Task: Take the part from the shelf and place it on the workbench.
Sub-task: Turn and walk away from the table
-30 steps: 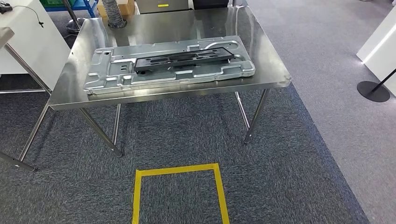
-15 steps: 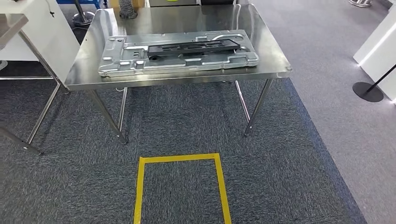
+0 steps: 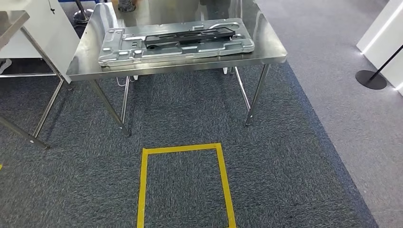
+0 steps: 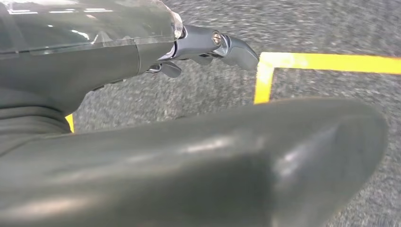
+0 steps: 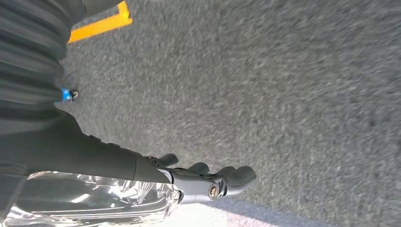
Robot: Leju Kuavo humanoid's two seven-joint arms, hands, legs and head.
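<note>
A long black part (image 3: pixel 190 36) lies on top of a large silver stamped metal plate (image 3: pixel 119 53), which rests on the steel workbench (image 3: pixel 90 52) at the top of the head view. Both arms hang down over the carpet. My left hand (image 4: pixel 208 45) holds nothing, its dark fingers apart and its thick thumb (image 4: pixel 236 161) close to the camera. My right hand (image 5: pixel 208 182) also holds nothing, fingers loosely extended above the grey carpet.
A yellow tape square (image 3: pixel 142 190) marks the carpet in front of the workbench. Another steel table's legs (image 3: pixel 38 109) stand at the left. A black round stand base (image 3: pixel 370 79) and a white panel (image 3: pixel 385 33) are at the right.
The whole picture has shifted: the workbench now sits higher and smaller in the head view and the yellow square higher too, so the camera has moved. The part and plate lie as before.
</note>
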